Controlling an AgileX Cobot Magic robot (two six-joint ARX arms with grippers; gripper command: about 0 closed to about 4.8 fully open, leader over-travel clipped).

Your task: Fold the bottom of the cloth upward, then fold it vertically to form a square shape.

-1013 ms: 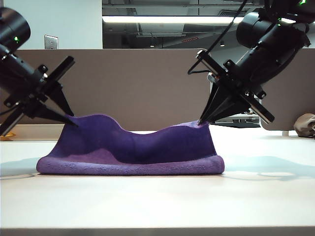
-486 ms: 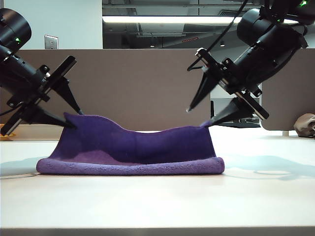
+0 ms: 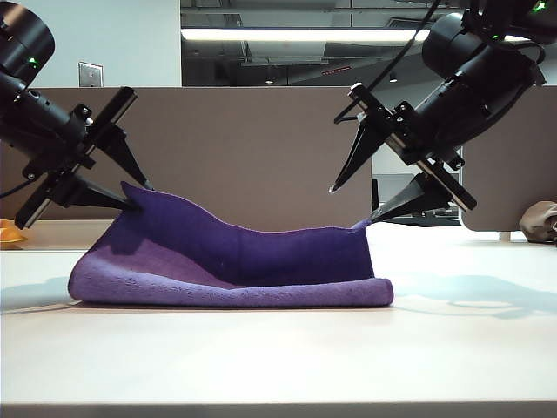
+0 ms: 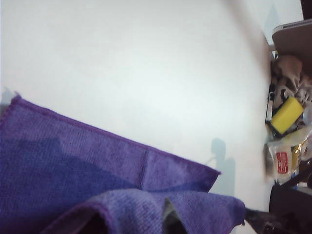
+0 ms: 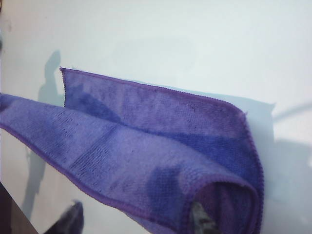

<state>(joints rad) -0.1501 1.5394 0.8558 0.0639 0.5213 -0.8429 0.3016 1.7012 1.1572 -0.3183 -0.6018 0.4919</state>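
The purple cloth (image 3: pixel 235 274) lies on the white table folded in two, fold toward the front, its upper layer raised at the back. My left gripper (image 3: pixel 142 198) is open at the raised left corner, which rests on its lower finger. In the left wrist view the cloth (image 4: pixel 73 161) drapes over the left gripper (image 4: pixel 134 224). My right gripper (image 3: pixel 351 206) is open at the right back corner; its lower fingertip touches the edge. In the right wrist view the cloth (image 5: pixel 146 131) covers one finger of the right gripper (image 5: pixel 135 222), the other is bare over the table.
A brown partition (image 3: pixel 244 148) runs behind the table. A tan object (image 3: pixel 540 222) sits at the far right and a yellow one (image 3: pixel 9 233) at the far left. The left wrist view shows clutter past the table, with a yellow sponge (image 4: pixel 286 114) and a packet (image 4: pixel 282 161).
Both grippers went from shut on the cloth's back corners to open. The upper layer has stayed about as high in the middle. The left gripper tilted up a little.
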